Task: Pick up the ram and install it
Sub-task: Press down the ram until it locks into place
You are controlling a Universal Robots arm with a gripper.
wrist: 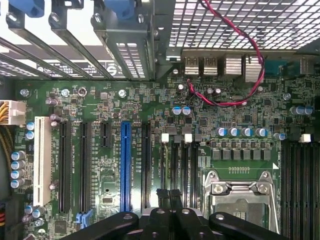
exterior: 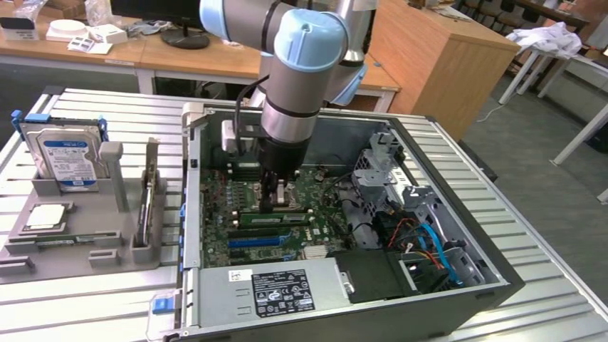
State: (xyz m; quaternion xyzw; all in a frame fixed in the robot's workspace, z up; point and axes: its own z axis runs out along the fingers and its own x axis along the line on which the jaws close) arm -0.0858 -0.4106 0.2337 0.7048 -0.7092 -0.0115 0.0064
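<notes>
Gripper (wrist: 169,195) shut — over mobo (wrist: 100,165) slots.

I count: 1 open computer case (exterior: 475,285) | 1 motherboard (wrist: 100,100) | 1 blue expansion slot (wrist: 125,165) | 1 white expansion slot (wrist: 42,160) | 1 processor socket (wrist: 240,192) | 1 power supply (exterior: 270,292) | 1 hard drive (exterior: 67,158), left of frame | 1 grey holder tray (exterior: 57,249) | 1 pincer (exterior: 275,201), mine

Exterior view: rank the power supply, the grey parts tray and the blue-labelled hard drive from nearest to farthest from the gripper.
1. Power supply, in the case, toward the view's bottom from the gripper.
2. Grey parts tray, outside the case, view's left.
3. Blue-labelled hard drive, upright at the tray's far left.
</notes>
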